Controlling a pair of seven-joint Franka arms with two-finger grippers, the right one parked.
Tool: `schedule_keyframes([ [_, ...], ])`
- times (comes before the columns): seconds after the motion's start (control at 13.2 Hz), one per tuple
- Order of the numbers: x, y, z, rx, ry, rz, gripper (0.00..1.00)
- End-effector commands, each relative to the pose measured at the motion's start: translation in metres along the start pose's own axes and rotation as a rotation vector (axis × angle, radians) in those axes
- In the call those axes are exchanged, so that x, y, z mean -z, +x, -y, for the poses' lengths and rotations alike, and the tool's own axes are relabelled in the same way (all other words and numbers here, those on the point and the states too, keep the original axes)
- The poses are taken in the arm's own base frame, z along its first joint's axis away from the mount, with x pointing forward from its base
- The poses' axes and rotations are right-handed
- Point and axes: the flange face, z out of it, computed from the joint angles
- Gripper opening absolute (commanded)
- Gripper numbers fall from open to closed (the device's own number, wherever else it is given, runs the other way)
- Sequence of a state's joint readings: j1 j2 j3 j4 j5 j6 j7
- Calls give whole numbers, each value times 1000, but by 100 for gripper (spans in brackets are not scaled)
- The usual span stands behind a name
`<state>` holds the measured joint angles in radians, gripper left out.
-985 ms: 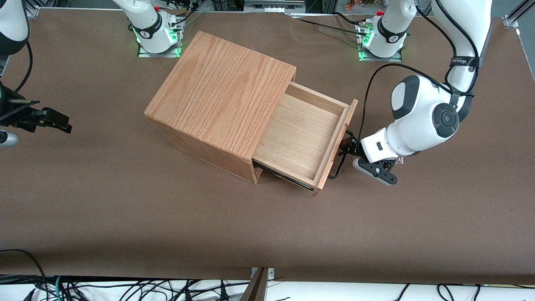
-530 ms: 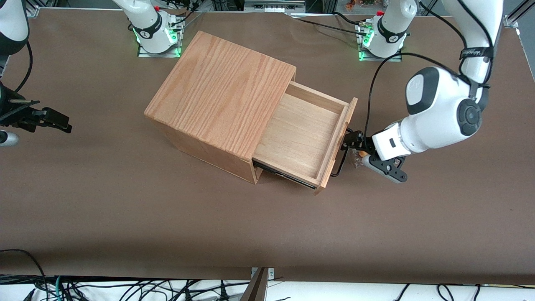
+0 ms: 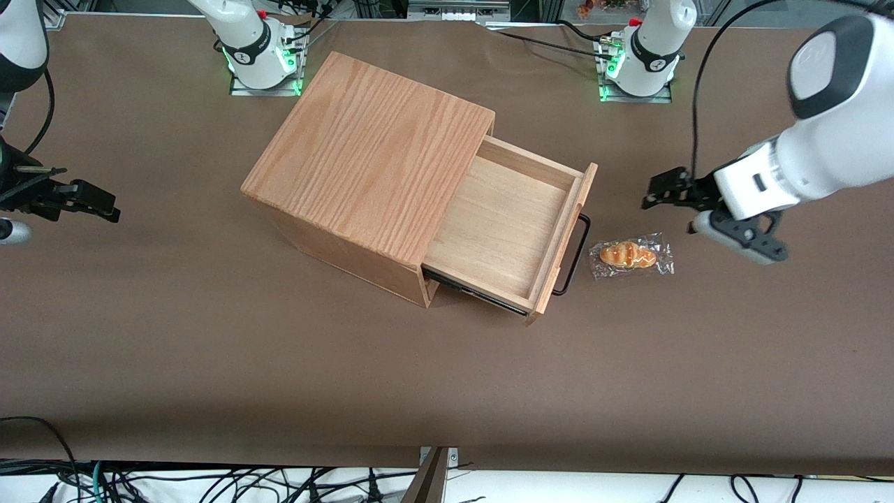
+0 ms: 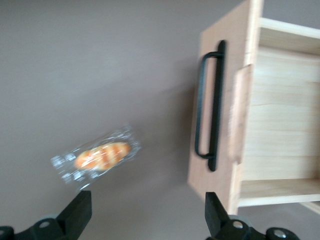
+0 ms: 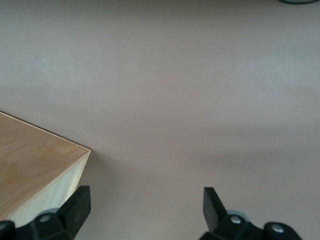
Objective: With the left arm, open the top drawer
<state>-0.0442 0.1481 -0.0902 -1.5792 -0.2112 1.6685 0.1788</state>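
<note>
The top drawer [image 3: 506,220] stands pulled well out of the oak cabinet [image 3: 370,150], and its light-wood tray is empty. Its thin black wire handle [image 3: 574,255] is free; it also shows in the left wrist view [image 4: 210,105] on the flat front panel [image 4: 227,125]. The left arm's gripper [image 3: 662,190] is open and empty. It hangs above the table in front of the drawer, well apart from the handle. In the left wrist view the gripper [image 4: 147,210] has its jaws spread wide.
A small bread roll in a clear wrapper [image 3: 631,256] lies on the brown table in front of the drawer, between handle and gripper; it also shows in the left wrist view [image 4: 100,155]. Two arm bases [image 3: 635,63] stand farther from the front camera. A cabinet corner [image 5: 35,170] shows in the right wrist view.
The gripper has left the handle, moving away from the drawer front and upward, toward the working arm's end. The wrapped roll has come into view. The drawer has not moved.
</note>
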Motion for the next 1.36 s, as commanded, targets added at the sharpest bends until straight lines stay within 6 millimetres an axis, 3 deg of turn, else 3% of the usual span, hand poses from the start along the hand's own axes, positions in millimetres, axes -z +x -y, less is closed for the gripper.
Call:
schedule_keyframes([
  [0.0,21,-18,1,80,154,8,100],
  [0.23,46,-28,13,129,274,-28,100],
  [0.38,60,-35,28,257,213,-76,100],
  [0.76,81,-50,24,288,270,-104,100],
  [1.29,79,-55,23,289,271,-96,100],
])
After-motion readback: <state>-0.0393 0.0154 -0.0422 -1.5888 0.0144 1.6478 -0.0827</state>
